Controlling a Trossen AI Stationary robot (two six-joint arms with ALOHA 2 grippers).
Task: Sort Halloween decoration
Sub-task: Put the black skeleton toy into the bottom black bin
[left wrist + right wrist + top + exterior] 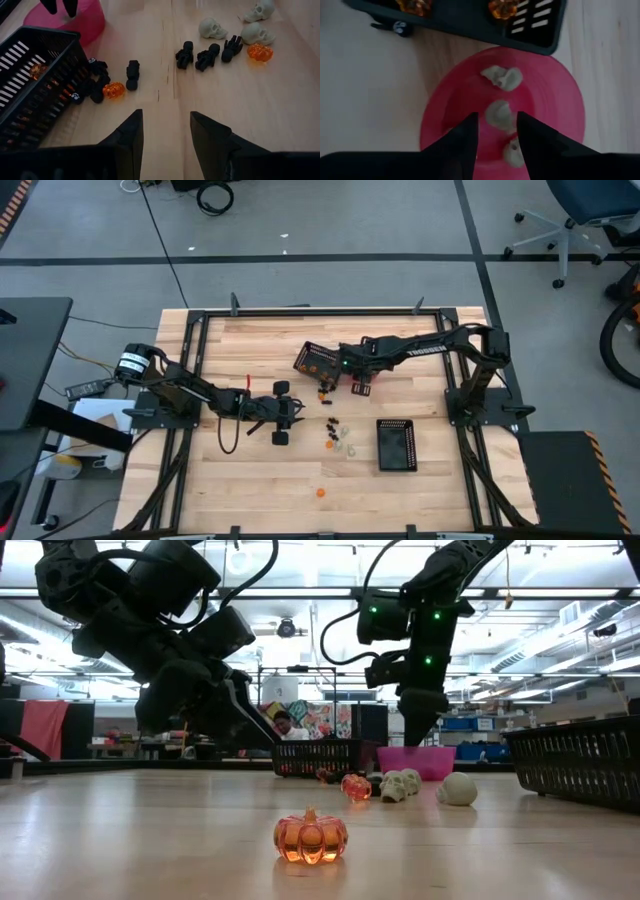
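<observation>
On the wooden table (260, 480), both arms' fingers stand parted and empty, right gripper (497, 132) above pale skulls (501, 78) in the pink bowl (560, 100).

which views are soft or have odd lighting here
Low view: the orange pumpkin up front glows, lit through, while both arms are dark silhouettes against bright ceiling lights. Right wrist view: the pale skulls in the pink bowl look soft. Left wrist view: the black figures are crisp.

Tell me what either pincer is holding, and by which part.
Nothing: left pincer open and empty; right pincer open above skulls in the pink bowl.
</observation>
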